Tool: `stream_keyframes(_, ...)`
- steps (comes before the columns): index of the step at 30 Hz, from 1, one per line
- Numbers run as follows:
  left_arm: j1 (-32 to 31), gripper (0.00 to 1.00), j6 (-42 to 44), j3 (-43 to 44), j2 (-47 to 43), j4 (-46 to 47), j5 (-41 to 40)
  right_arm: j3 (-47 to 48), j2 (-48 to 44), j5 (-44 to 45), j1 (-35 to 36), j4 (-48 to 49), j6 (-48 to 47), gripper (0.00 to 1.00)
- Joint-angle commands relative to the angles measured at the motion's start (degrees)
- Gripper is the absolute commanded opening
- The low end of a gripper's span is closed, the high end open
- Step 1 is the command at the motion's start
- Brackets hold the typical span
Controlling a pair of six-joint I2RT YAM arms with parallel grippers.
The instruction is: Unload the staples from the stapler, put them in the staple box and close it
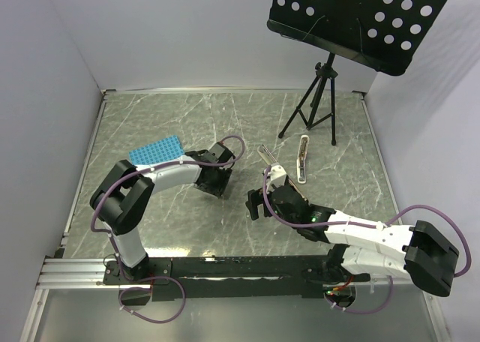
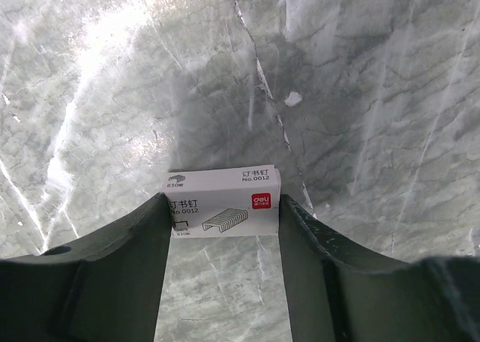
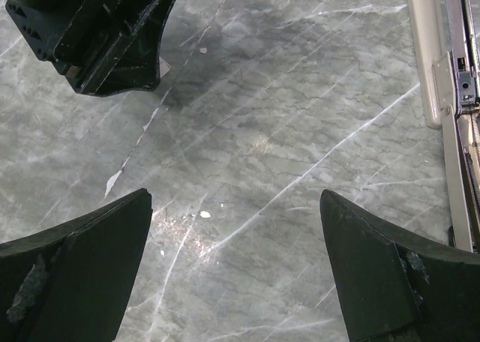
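A white staple box (image 2: 223, 192) is pinched by the left gripper (image 2: 223, 211). The right gripper (image 3: 235, 199) is held wide, empty, near the stapler (image 3: 424, 49).

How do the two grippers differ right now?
The left gripper has a small white staple box between its fingers; the right gripper has only table between its own. The right gripper's jaws stand wide open; the left gripper's sit narrower, against or near the box's ends. The left points down at the table; the right is tilted well over.

Grey marble tbl (image 1: 187, 124) w/ open stapler (image 1: 302, 159), staple box (image 2: 223, 202), blue pad (image 1: 156, 150), tripod (image 1: 319, 94).
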Motion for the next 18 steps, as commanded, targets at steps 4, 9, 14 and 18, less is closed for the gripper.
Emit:
stream_keyframes(4, -0.34, 0.7, -1.49, 1.05, -0.75, -0.94, -3.63, -0.12, -1.36, 0.81, 0.35, 1.16, -0.2, 1.0)
stream_keyframes(9, -0.51, 0.79, -1.14, 1.57, 0.21, -1.99, -5.3, -0.56, -1.63, 0.81, 0.35, 1.6, -0.02, 1.0)
stream_keyframes(14, -0.51, 0.74, -1.32, 2.1, 1.27, -2.43, -5.74, -0.73, -1.63, 0.72, 0.35, 1.87, 0.07, 1.0)
stream_keyframes(18, -0.6, 0.66, -1.14, 2.1, 1.36, -2.43, -5.57, -0.74, -1.54, 0.72, 0.35, 1.96, 0.07, 1.0)
